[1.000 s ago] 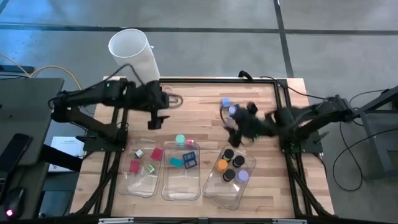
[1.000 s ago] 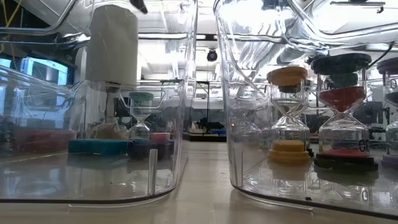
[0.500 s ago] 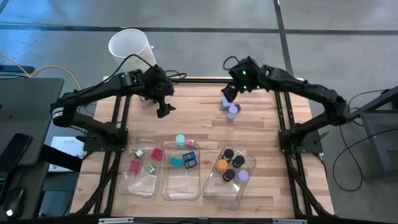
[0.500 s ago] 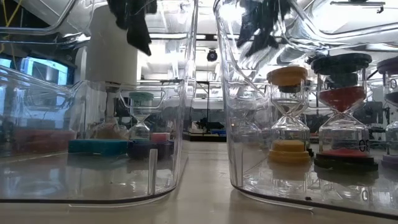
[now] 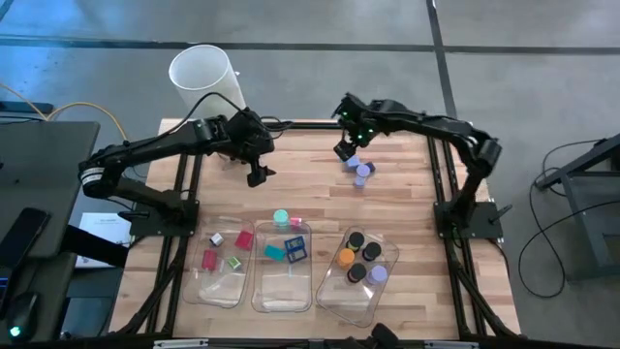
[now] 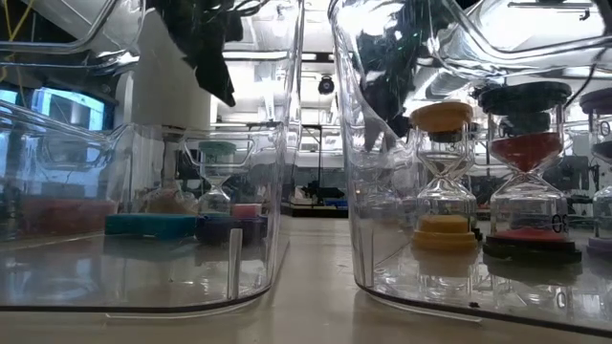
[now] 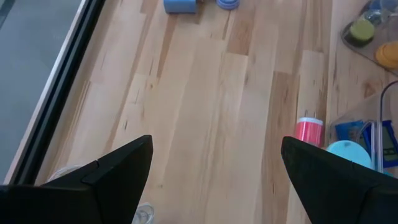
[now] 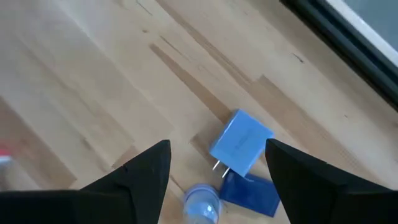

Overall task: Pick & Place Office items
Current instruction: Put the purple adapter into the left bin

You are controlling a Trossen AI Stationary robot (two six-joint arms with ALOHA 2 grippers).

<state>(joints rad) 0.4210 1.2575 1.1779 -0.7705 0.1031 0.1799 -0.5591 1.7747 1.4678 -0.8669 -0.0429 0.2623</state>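
Two blue blocks [image 5: 352,161] and a purple cap [image 5: 362,174] lie on the wood near the table's far edge. My right gripper [image 5: 343,151] hovers open just above them; its wrist view shows the light blue pronged block [image 8: 241,142], a darker blue block [image 8: 249,190] and the cap [image 8: 202,208]. My left gripper [image 5: 258,175] hangs open over bare wood left of the middle, touching nothing [image 7: 214,146]. A pink piece [image 5: 294,222] and a teal cap [image 5: 281,217] sit by the middle tray's far end. Other pieces lie in the three trays.
Three clear trays stand along the near edge: left [image 5: 201,287] with red and green pieces, middle [image 5: 281,296] with teal and blue blocks, right [image 5: 339,302] with black, orange and purple caps. A tall white cylinder [image 5: 205,78] stands past the far left corner. Bare wood lies between the grippers.
My right gripper has swung from near the right tray toward the far edge and now hangs over the blue blocks. My left gripper has shifted a little toward the far edge and the right. No piece has moved.
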